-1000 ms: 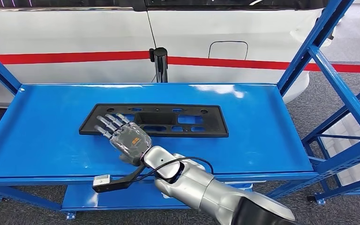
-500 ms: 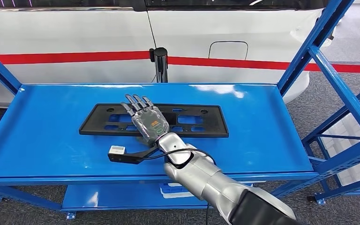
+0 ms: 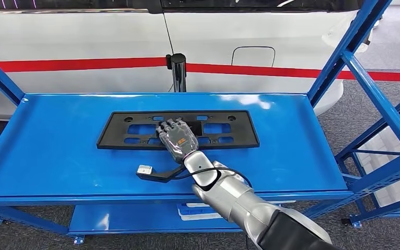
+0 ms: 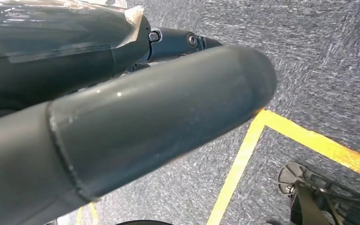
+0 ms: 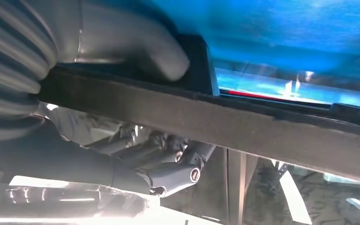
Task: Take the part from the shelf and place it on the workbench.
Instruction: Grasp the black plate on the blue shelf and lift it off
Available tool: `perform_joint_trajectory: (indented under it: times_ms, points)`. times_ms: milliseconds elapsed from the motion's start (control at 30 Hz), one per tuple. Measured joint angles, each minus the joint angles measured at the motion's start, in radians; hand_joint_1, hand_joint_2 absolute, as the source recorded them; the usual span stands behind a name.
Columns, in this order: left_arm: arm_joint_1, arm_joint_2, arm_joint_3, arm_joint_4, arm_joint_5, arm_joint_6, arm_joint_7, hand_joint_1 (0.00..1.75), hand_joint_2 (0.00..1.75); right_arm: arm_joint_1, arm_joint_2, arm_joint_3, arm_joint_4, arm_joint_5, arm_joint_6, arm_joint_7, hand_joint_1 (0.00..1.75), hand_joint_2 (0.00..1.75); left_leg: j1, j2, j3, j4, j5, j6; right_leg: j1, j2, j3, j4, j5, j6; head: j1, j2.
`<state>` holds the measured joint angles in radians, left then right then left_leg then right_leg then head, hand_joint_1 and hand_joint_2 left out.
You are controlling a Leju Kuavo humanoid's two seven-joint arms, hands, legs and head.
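Note:
A long black flat part (image 3: 224,129) with several cut-outs lies across the middle of the blue shelf (image 3: 291,151). My right hand (image 3: 177,136) reaches in from the front and grips the part at its near long edge, about mid-length. In the right wrist view the grey thumb (image 5: 136,42) presses one face of the black part (image 5: 262,126) and the dark fingers (image 5: 168,168) curl against the other face. My left hand (image 4: 122,117) hangs over grey carpet, holding nothing, its thumb and fingers stretched out.
Blue shelf uprights (image 3: 354,47) rise at the right and left ends. A black post (image 3: 177,70) with a red barrier belt stands behind the shelf, in front of a white car. A lower blue shelf (image 3: 125,219) lies underneath. Yellow tape (image 4: 243,159) marks the floor.
My right hand swung from the part's left end to its middle and closed on the near edge. The part has shifted a little to the right and away.

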<state>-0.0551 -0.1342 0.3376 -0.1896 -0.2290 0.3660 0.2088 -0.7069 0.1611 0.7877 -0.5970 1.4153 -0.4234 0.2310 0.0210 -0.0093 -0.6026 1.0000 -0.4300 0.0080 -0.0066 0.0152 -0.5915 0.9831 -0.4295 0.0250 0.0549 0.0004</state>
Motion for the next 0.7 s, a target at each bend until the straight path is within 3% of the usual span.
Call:
perform_joint_trajectory:
  times_ms: [400, 600, 700]
  points:
    - [0.001, 0.012, 0.055, -0.003, 0.045, 0.071, -0.344, 0.0, 0.0, 0.051, -0.023, -0.06, -0.098, 0.108, -0.008, -0.004, 1.75, 1.75, 0.0, 0.0, 0.0, 0.0, 0.0, 0.0, 0.0, 0.0, 0.001, 0.0, 0.0, 0.0, 0.0, 0.0]
    - [0.0, 0.014, 0.1, -0.01, 0.079, 0.067, -0.424, 0.0, 0.0, 0.083, -0.04, -0.082, -0.161, 0.134, -0.017, -0.013, 1.75, 1.75, 0.0, 0.0, -0.001, 0.0, 0.0, 0.0, 0.0, 0.0, 0.0, 0.0, 0.0, 0.0, 0.0, 0.0]
    - [0.0, 0.014, 0.132, -0.011, 0.112, 0.042, -0.511, 0.0, 0.0, 0.098, -0.052, -0.089, -0.215, 0.15, -0.049, -0.015, 1.75, 1.75, 0.0, 0.0, -0.002, 0.0, 0.0, 0.0, 0.0, 0.0, -0.001, 0.0, 0.0, 0.0, 0.0, 0.0]
